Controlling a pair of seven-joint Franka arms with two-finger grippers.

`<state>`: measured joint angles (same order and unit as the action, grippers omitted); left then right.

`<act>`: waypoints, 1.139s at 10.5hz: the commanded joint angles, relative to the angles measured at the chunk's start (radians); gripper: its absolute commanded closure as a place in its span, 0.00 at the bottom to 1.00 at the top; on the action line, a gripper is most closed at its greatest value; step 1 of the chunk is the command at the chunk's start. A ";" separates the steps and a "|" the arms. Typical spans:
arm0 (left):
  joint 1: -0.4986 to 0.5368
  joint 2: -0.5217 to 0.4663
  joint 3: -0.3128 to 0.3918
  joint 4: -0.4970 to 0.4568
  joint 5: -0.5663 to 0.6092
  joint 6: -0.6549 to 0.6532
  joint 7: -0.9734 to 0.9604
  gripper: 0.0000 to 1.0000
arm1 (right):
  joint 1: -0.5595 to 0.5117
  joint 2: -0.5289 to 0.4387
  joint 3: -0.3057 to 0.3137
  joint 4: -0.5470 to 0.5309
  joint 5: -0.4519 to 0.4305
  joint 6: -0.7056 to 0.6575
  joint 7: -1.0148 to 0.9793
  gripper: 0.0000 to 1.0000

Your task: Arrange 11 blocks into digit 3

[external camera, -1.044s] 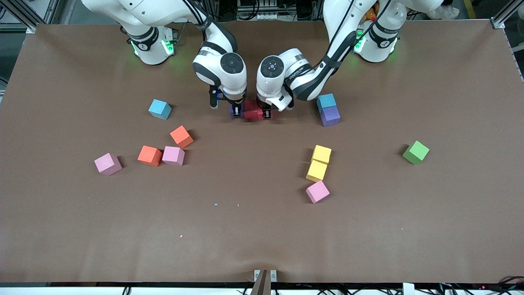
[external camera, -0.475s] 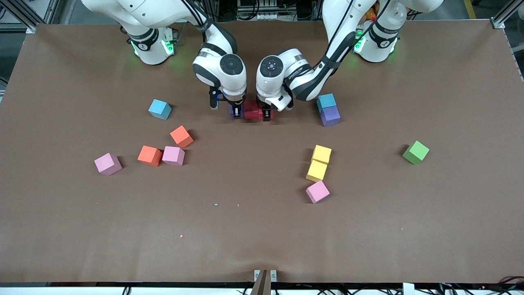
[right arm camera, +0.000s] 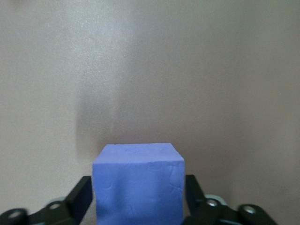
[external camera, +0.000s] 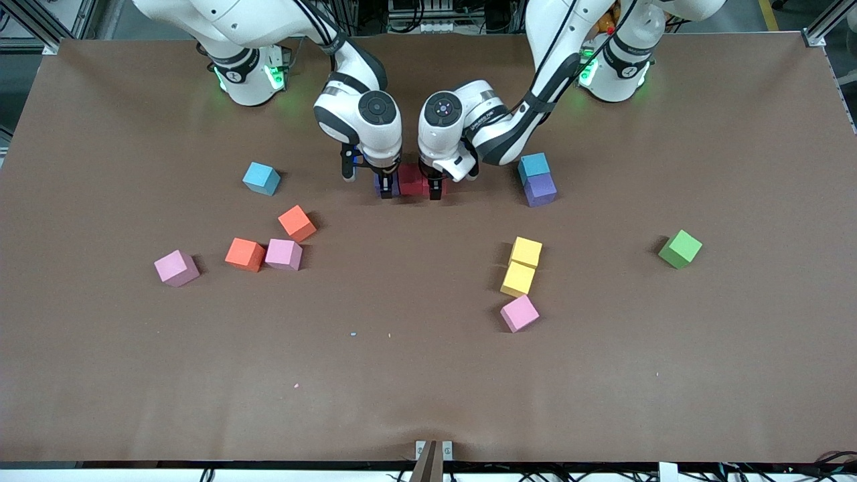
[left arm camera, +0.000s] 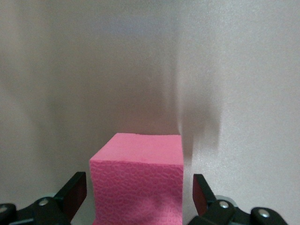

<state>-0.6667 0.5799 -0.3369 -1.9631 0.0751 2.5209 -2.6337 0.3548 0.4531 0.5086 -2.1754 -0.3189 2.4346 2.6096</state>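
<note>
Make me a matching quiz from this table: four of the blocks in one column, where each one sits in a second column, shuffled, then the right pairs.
Blocks
1. green block
2. purple block in full view
3. pink block by the yellow pair
4. orange block nearer the camera

Places
A. nearest the front camera of all the blocks
B. beside a second pink block, toward the right arm's end
C. alone, toward the left arm's end
D. against a light-blue block

Pairs: 1-C, 2-D, 3-A, 4-B

Glossy white arms point(external camera: 361, 117), black joints and cables, green-lit bases point(external camera: 248, 77).
</note>
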 commanded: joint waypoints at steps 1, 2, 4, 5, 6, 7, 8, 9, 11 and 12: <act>-0.008 -0.006 0.004 0.004 0.034 0.000 -0.034 0.00 | -0.023 0.012 0.016 0.045 -0.028 -0.077 0.032 0.00; -0.007 -0.009 0.004 0.003 0.034 -0.002 -0.034 0.00 | -0.046 0.004 0.027 0.046 -0.026 -0.080 0.014 0.00; -0.005 -0.020 0.002 0.001 0.034 -0.016 -0.034 0.00 | -0.068 -0.017 0.037 0.046 -0.017 -0.080 -0.017 0.00; -0.007 -0.028 0.002 0.003 0.034 -0.039 -0.034 0.00 | -0.068 -0.033 0.036 0.048 0.022 -0.080 -0.064 0.00; -0.007 -0.035 0.002 0.003 0.034 -0.054 -0.034 0.00 | -0.068 -0.046 0.040 0.058 0.076 -0.094 -0.112 0.00; -0.007 -0.040 0.002 0.004 0.034 -0.068 -0.034 0.00 | -0.068 -0.060 0.050 0.090 0.096 -0.179 -0.135 0.00; -0.007 -0.045 0.001 0.006 0.034 -0.073 -0.034 0.00 | -0.070 -0.063 0.050 0.124 0.122 -0.242 -0.157 0.00; -0.007 -0.054 -0.001 0.004 0.032 -0.077 -0.034 0.00 | -0.079 -0.074 0.048 0.137 0.142 -0.252 -0.186 0.00; -0.007 -0.071 -0.001 0.007 0.032 -0.097 -0.034 0.00 | -0.096 -0.091 0.041 0.166 0.167 -0.270 -0.227 0.00; -0.007 -0.078 -0.001 0.007 0.032 -0.099 -0.035 0.00 | -0.097 -0.091 0.027 0.217 0.170 -0.348 -0.262 0.00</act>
<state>-0.6672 0.5339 -0.3388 -1.9517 0.0768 2.4497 -2.6337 0.2802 0.3808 0.5367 -2.0045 -0.1765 2.1656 2.4033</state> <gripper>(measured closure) 0.000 0.000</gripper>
